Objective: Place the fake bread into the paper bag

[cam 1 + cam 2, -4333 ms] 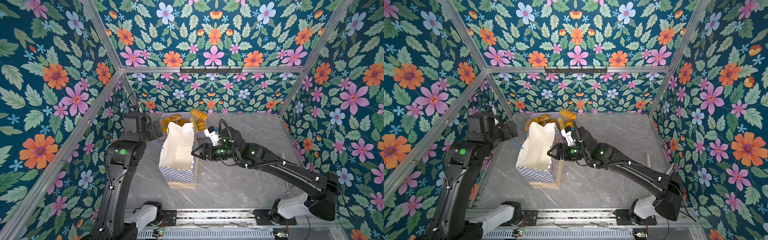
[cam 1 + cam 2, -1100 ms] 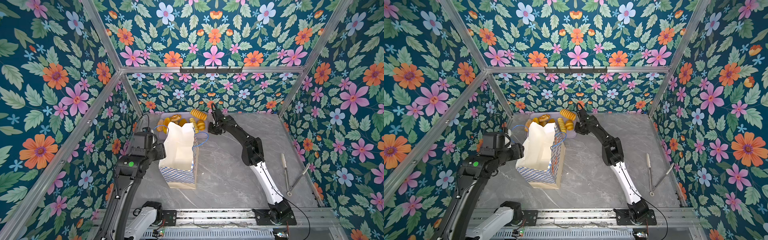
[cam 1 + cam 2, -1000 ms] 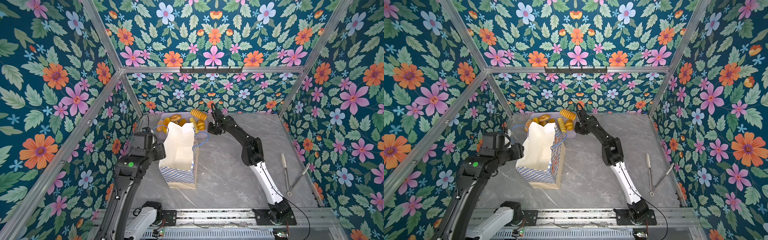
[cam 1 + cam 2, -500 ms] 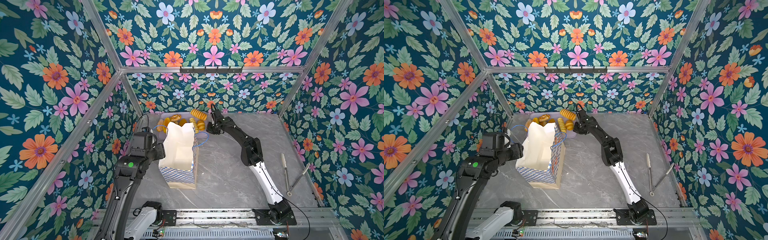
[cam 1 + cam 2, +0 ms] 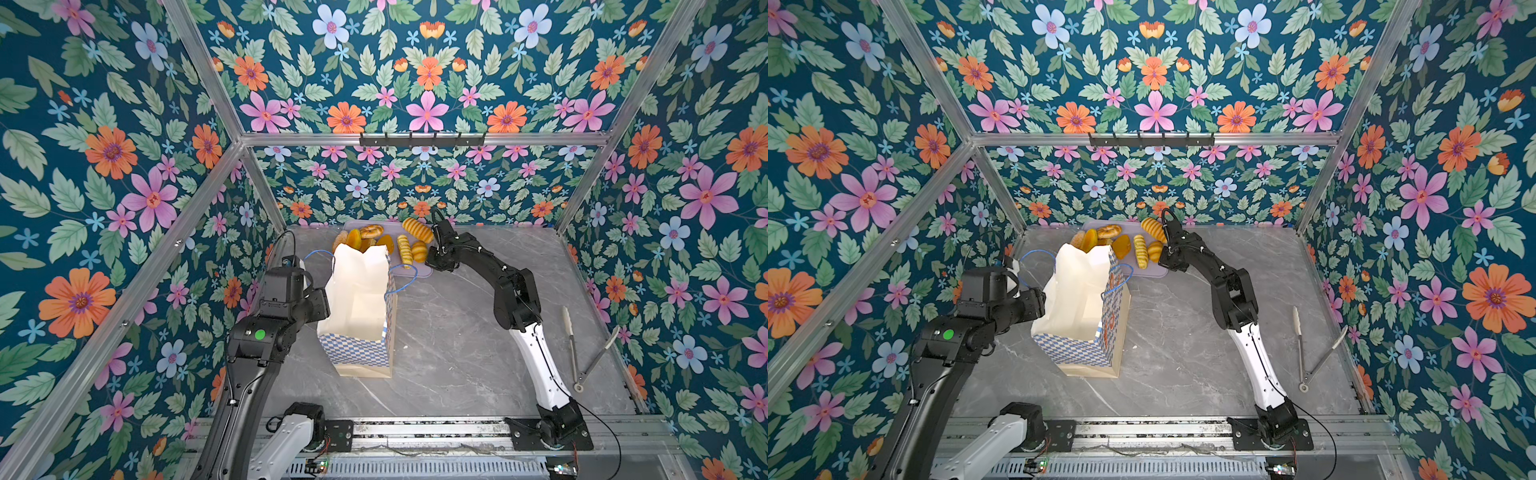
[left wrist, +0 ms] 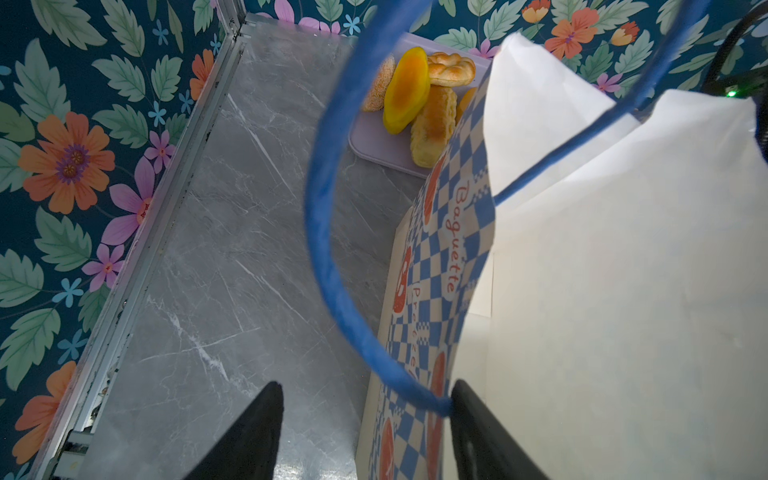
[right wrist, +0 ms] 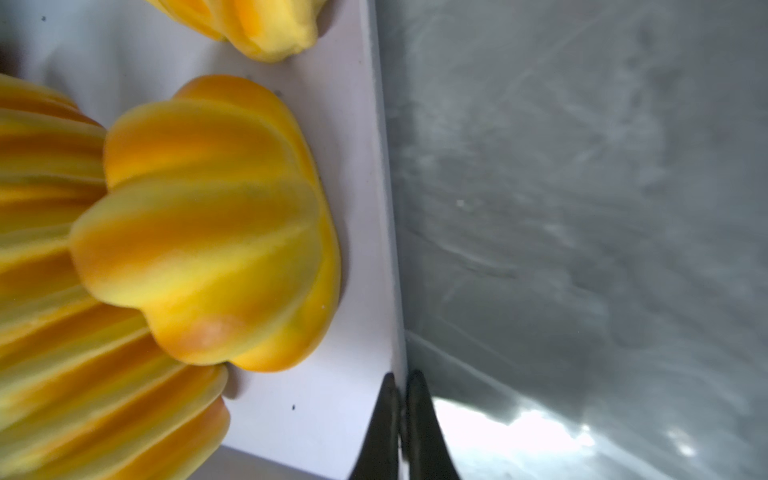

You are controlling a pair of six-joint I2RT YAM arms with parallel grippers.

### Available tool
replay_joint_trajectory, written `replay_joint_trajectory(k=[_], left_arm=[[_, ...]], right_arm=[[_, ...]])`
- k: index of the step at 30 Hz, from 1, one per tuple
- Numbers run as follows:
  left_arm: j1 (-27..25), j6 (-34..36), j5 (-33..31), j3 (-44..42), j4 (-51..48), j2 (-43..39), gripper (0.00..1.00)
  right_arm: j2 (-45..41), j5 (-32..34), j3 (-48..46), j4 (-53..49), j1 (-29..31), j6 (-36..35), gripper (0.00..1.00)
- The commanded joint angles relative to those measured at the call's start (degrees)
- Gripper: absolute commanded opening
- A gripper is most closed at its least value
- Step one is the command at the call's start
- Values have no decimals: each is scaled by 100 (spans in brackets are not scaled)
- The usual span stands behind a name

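While the paper bag [image 5: 357, 291] stands open at mid-frame on the grey desk [image 5: 449, 340], the left hand [image 6: 365, 384] straddles its checkered side wall, fingers well apart; just above it the fake bread [image 5: 404, 249] lies on the lilac tray [image 5: 422, 270], whose right rim the right hand [image 7: 401, 378] pinches, fingers nearly together

A flat lilac rectangular tray [image 5: 422, 272] lies far-centre on the grey marble tabletop [image 5: 449, 353]; silvery pale-tipped tongs [image 5: 571, 340] lie spread near the right wall.
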Motion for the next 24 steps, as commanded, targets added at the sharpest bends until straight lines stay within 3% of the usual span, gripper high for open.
replay_joint_trajectory(k=[1,24], left_arm=[[2,-5,-21,-24,79,-17,64],[2,171,-70,96,59,117,60]], right_arm=[[-261,314,-318,-204,-107,292,0],[-2493,483,-3515,556,-1141,-80,0]])
